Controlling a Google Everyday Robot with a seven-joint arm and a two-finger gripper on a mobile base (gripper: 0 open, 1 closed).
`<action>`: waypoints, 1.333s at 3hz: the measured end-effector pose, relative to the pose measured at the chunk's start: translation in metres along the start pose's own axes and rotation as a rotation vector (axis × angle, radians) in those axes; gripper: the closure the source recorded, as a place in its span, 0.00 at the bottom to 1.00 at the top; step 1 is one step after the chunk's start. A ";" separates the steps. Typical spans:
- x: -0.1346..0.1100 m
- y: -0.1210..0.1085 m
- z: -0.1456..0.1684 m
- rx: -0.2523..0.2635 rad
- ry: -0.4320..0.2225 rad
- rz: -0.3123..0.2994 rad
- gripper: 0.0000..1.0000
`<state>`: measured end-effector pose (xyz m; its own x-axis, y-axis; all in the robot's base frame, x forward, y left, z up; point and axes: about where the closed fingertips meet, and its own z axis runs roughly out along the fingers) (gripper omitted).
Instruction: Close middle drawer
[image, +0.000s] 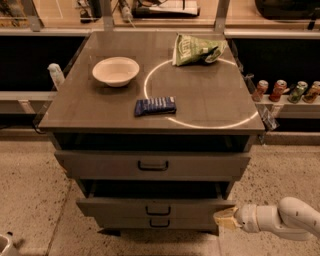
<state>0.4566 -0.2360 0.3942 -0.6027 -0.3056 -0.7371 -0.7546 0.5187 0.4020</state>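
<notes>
The middle drawer (155, 208) is a wide grey drawer with a low flat front and a small dark handle. It stands a little way out from the cabinet, with a dark gap above its front. My gripper (225, 218) is at the lower right, on a white arm (285, 220) that reaches in from the right edge. Its tan tip is against the right end of the middle drawer's front. The top drawer (152, 165) has a taller front and sits nearly flush. The lowest drawer (159, 223) shows just beneath the middle one.
On the cabinet top (210, 100) lie a white bowl (115, 70), a blue packet (155, 106) and a green chip bag (195, 49). Several cans (287, 91) stand on a shelf at right. A white bottle (55, 75) is at left. Speckled floor surrounds the cabinet.
</notes>
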 end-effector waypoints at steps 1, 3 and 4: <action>-0.012 -0.003 0.005 0.008 -0.003 -0.030 1.00; -0.043 -0.015 0.021 0.040 0.003 -0.108 1.00; -0.011 -0.004 0.008 0.019 0.009 -0.034 1.00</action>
<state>0.4687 -0.2288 0.3966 -0.5796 -0.3305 -0.7448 -0.7693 0.5233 0.3665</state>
